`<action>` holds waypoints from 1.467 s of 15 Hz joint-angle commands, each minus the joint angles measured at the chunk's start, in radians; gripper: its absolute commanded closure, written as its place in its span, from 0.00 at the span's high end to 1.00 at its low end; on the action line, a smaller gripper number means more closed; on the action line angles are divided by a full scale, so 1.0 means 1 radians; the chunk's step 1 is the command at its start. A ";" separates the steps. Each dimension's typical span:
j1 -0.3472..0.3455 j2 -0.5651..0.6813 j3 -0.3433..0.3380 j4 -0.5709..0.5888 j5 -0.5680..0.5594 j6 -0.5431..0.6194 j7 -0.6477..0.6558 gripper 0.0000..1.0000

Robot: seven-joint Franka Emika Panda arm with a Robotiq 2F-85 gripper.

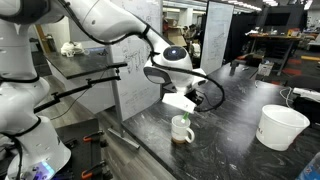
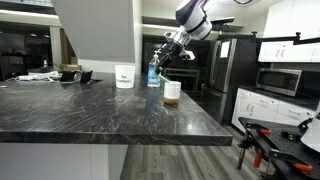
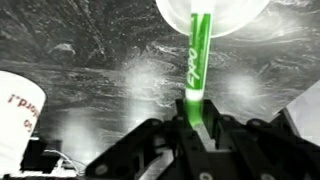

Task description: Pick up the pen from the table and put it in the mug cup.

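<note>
My gripper (image 3: 192,112) is opening to release the green pen (image 3: 195,55), which has white lettering on its barrel. In the wrist view the pen's far end points at the white mug cup (image 3: 212,16) and overlaps its rim. In both exterior views the gripper (image 1: 181,104) (image 2: 160,62) hangs just above the mug (image 1: 181,130) (image 2: 172,92), which stands on the dark glossy table (image 1: 230,150) (image 2: 90,110). A bit of the green pen (image 1: 186,121) (image 2: 155,73) shows below the fingers, at about the mug's rim. I cannot tell whether its tip is inside the mug.
A larger white tapered bucket (image 1: 281,126) (image 2: 125,76) (image 3: 14,112) stands on the table away from the mug. A white whiteboard panel (image 1: 135,70) stands at the table's edge behind the arm. Cabinets and a microwave (image 2: 280,80) lie beyond the table.
</note>
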 commanded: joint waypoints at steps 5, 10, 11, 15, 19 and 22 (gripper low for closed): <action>0.022 -0.034 -0.004 -0.043 -0.032 0.095 0.007 0.90; 0.126 -0.069 -0.096 -0.117 -0.389 0.093 0.369 1.00; 0.136 -0.078 -0.106 -0.124 -0.498 0.064 0.475 1.00; 0.231 -0.123 -0.181 -0.111 -0.909 -0.077 0.877 1.00; 0.258 -0.194 -0.118 -0.049 -1.056 -0.328 1.031 1.00; 0.272 -0.209 -0.072 0.018 -1.014 -0.519 1.060 1.00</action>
